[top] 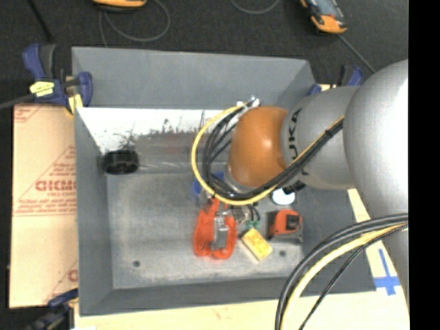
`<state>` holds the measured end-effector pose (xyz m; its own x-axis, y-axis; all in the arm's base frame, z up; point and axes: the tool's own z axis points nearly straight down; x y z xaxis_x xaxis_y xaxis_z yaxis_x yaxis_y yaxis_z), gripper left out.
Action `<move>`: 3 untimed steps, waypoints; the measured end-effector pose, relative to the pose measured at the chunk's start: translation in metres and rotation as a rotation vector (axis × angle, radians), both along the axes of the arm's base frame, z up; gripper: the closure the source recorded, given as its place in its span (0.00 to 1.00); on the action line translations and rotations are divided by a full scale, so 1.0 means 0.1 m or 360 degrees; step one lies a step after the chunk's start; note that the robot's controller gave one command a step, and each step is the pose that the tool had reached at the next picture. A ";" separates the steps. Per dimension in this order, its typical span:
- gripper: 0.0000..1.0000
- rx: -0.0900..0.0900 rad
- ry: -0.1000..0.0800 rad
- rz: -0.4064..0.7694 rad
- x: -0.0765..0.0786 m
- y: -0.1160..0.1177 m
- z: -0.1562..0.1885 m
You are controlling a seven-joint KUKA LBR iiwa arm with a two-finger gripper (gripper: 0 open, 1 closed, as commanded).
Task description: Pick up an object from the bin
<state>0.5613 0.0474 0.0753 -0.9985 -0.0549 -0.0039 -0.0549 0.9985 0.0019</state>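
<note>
**Down at the orange-red piece, grasp not yet confirmed**

My claw (220, 231) is low in the bin (93, 218), close to its front wall, and my own orange wrist cover and cables hang over most of it. Right at the claw, touching it on its left, lies an orange-red plastic thing (203, 236) with a looped, handle-like shape. That is the thing I am over. I cannot tell whether my claw is spread or pressed together, nor whether the piece sits inside it.

I judge the step to be the grasp itself: descent looks done, lifting not begun. The next move calls for a firm hold on the loop, then a straight rise, since neighbours crowd the right side.

Just beside the claw on the right is a small yellow block (256, 246), tilted. A little further right and up sits an orange and black tape measure (283, 223). Beyond that, a small white round thing (282, 198) is half under my wrist. If I drag sideways, the block could come along.

To the left the grey, speckled floor is flat and bare. The only thing that way is a black ring-shaped piece (120, 161), well apart, against the far left corner. The sloping walls leave room upward.
</note>
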 end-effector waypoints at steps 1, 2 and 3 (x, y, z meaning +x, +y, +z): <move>1.00 0.0000 0.0000 -0.0001 0.00 0.00 0.00; 1.00 0.0000 0.0000 -0.0001 0.00 0.00 0.00; 1.00 -0.0005 0.0002 0.0108 -0.12 -0.41 0.90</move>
<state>0.5492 0.0059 0.1656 -0.9925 -0.1221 -0.0026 -0.1221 0.9925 -0.0012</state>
